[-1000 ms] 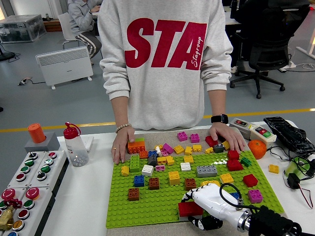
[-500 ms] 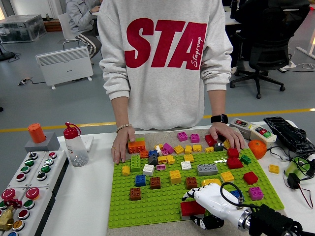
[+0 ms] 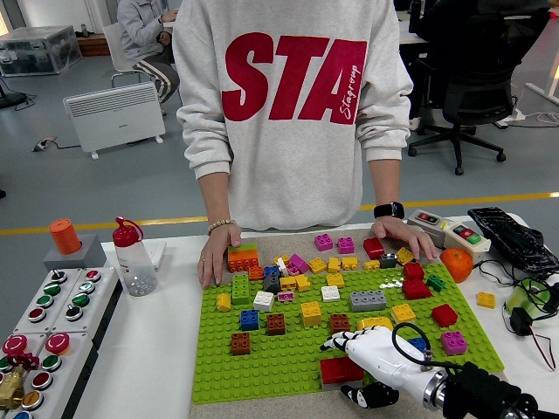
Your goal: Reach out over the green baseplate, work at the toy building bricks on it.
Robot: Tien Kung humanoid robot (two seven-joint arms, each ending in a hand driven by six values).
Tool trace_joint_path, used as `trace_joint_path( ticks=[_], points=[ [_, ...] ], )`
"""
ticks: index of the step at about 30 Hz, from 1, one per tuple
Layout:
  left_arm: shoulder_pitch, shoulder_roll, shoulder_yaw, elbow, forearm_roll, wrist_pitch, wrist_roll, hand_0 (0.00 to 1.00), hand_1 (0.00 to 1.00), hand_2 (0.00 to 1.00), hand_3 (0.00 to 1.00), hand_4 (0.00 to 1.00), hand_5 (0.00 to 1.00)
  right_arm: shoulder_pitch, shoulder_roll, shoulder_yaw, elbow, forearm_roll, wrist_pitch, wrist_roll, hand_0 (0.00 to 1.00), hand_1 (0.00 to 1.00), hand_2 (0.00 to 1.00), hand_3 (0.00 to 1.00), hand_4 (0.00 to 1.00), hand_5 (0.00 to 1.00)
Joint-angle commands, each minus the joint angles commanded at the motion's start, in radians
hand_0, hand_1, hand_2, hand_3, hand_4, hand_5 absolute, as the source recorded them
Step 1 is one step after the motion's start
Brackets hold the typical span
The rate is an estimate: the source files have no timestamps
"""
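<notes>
The green baseplate (image 3: 288,362) lies mid-table, studded with several coloured bricks. My right hand (image 3: 352,374), white with a black forearm, comes in from the lower right at the plate's near edge. Its fingers (image 3: 336,342) curl over a flat red brick (image 3: 334,372), and the thumb sits below the brick at the plate's edge. A brown brick (image 3: 339,324) and a yellow one (image 3: 373,324) stand just beyond the hand. A person at the far side rests one hand (image 3: 212,257) on the plate's far left corner and the other (image 3: 403,236) at the far right. My left arm is out of view.
A clear bottle with a red cap (image 3: 133,256) stands left of the plate, beside a panel of red and green buttons (image 3: 52,323). To the right are an orange (image 3: 455,264), a button box (image 3: 447,230), a black keyboard (image 3: 511,237) and a loose yellow brick (image 3: 486,299).
My right hand has crept slightly right and toward the near edge, still on the red brick. The person's hand at the far right has drawn back a little. The baseplate shifted slightly.
</notes>
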Motion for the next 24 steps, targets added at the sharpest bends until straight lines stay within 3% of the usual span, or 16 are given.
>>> trace_joint_path(
  ticks=[1, 2, 7, 8, 19, 20, 24],
  points=[
    [0.0, 0.0, 0.0, 0.0, 0.0, 0.0, 0.0, 0.656, 0.688, 0.72, 0.572, 0.312, 0.998, 0.0, 0.0, 0.001, 0.0, 0.003, 0.002, 0.0, 0.757, 0.799, 0.903, 0.881, 0.696, 0.171],
    [0.0, 0.0, 0.0, 0.0, 0.0, 0.0, 0.0, 0.656, 0.688, 0.72, 0.573, 0.312, 0.998, -0.001, 0.0, 0.001, 0.001, 0.006, 0.003, 0.0, 0.866, 0.856, 0.951, 0.916, 0.712, 0.187],
    [0.0, 0.0, 0.001, 0.0, 0.0, 0.0, 0.001, 0.656, 0.688, 0.72, 0.573, 0.312, 0.998, -0.004, -0.001, 0.006, 0.004, 0.013, -0.002, 0.003, 0.866, 0.856, 0.951, 0.916, 0.712, 0.187],
    [0.0, 0.0, 0.001, 0.0, 0.0, 0.0, 0.001, 0.656, 0.689, 0.719, 0.573, 0.312, 0.998, -0.005, -0.002, 0.009, 0.007, 0.012, -0.004, 0.003, 0.918, 0.885, 0.977, 0.938, 0.721, 0.194],
    [0.001, 0.0, -0.005, 0.0, 0.01, 0.0, 0.002, 0.656, 0.689, 0.72, 0.573, 0.313, 0.998, -0.073, -0.047, 0.113, 0.13, -0.021, -0.021, -0.001, 0.927, 0.89, 0.98, 0.941, 0.738, 0.211],
    [0.001, 0.0, -0.005, 0.0, 0.011, 0.0, 0.002, 0.656, 0.688, 0.72, 0.573, 0.313, 0.998, -0.082, -0.053, 0.123, 0.146, -0.024, -0.024, 0.0, 0.907, 0.878, 0.939, 0.92, 0.744, 0.226],
    [0.003, 0.0, -0.009, 0.0, 0.017, -0.001, 0.003, 0.656, 0.688, 0.72, 0.573, 0.313, 0.998, -0.127, -0.084, 0.159, 0.208, -0.025, -0.072, 0.032, 0.907, 0.878, 0.939, 0.92, 0.744, 0.226]
  ],
)
